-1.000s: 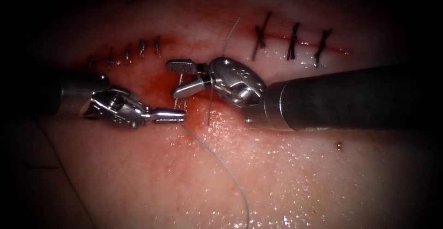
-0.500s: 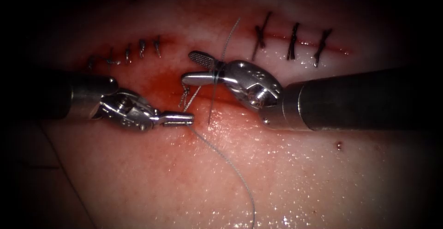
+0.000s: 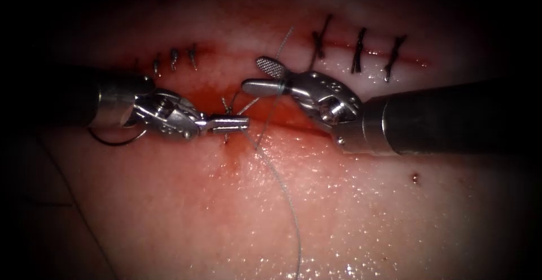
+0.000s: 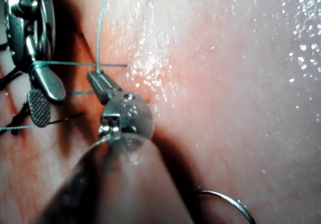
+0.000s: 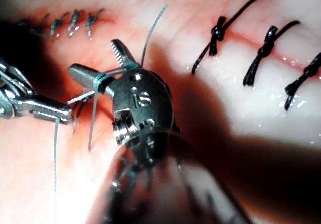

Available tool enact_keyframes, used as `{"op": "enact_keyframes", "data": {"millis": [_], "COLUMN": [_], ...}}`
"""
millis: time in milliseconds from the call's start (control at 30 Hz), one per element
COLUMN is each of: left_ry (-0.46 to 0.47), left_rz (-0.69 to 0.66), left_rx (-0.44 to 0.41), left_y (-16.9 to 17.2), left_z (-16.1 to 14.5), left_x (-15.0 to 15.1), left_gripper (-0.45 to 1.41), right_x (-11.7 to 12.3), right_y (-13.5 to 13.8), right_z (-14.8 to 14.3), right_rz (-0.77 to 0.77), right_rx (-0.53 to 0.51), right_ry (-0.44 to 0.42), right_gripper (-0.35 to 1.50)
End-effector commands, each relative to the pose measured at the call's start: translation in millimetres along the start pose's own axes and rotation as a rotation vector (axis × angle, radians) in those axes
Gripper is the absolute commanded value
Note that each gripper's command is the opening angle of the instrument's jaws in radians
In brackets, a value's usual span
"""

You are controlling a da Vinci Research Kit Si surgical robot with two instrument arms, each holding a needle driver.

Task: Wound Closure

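Now the left tool (image 3: 240, 123) grips thread (image 3: 279, 187); the right tool (image 3: 262, 75) gapes, thread-wrapped. Risk: wraps could slip off, spoiling the knot over the cut (image 3: 293, 116).

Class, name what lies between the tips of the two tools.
A taut stretch of thread joins left tool to right tool, above the cut, in the endoscope view.

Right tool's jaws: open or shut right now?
Open. The right tool shows its two jaws spread apart, with thread wrapped around them near the hinge.
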Motion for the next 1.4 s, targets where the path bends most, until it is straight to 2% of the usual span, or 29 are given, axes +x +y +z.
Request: {"op": "enact_keyframes", "data": {"millis": [33, 233, 500, 867, 1267, 1367, 1400], "left_ry": [-0.002, -0.020, -0.019, -0.017, -0.013, -0.012, -0.011], "left_rz": [-0.001, -0.011, -0.018, -0.020, -0.025, -0.024, -0.024], "left_rx": [0.000, 0.009, 0.015, 0.023, 0.025, 0.024, 0.024], "left_y": [0.5, 0.0, -1.4, -3.2, -3.9, -3.9, -3.9], "left_z": [0.9, 2.1, 3.3, 4.6, 5.2, 5.1, 5.1], "left_x": [-0.2, -0.4, -1.5, -3.5, -4.3, -4.4, -4.4], "left_gripper": [-0.45, -0.45, -0.45, -0.45, -0.45, -0.45, -0.45], "right_x": [-1.0, -1.6, -1.3, -1.3, -1.8, -1.6, -1.6], "right_y": [0.1, 1.1, 3.2, 4.5, 4.7, 4.5, 4.3], "right_z": [0.4, 0.4, -0.3, 0.0, 2.6, 3.3, 3.5], "right_rz": [0.011, 0.059, 0.114, 0.159, 0.173, 0.183, 0.172], "right_rx": [-0.009, -0.060, -0.099, -0.151, -0.140, -0.136, -0.139], "right_ry": [-0.005, -0.023, 0.000, 0.018, 0.011, 0.006, 0.006], "right_gripper": [1.20, 1.20, 1.16, 1.15, 1.13, 1.05, 0.94]}}
